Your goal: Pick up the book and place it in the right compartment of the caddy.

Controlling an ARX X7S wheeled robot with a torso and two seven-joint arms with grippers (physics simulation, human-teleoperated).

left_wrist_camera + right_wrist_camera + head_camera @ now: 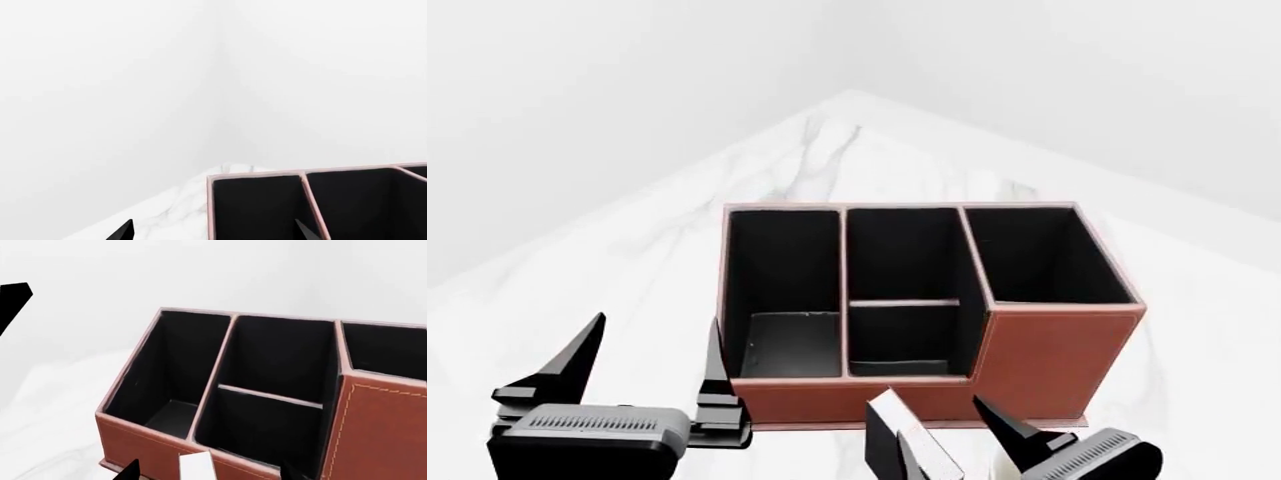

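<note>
Nearest the camera, the right gripper (941,440) was open around the book (897,428), not yet gripping it, just in front of the caddy (1054,355). The left gripper (647,365) sat spread wide and empty beside it. Further back, the right compartment (1034,255) had nothing in it.

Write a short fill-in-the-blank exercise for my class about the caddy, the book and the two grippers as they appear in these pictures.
1. The caddy stands on a white ____ tabletop.
2. The book sits between the fingers of the ____ gripper.
3. The left gripper is open and holds ____.
4. The right compartment has the ____ front wall of the caddy's sections.

Missing words: marble; right; nothing; tallest
</note>
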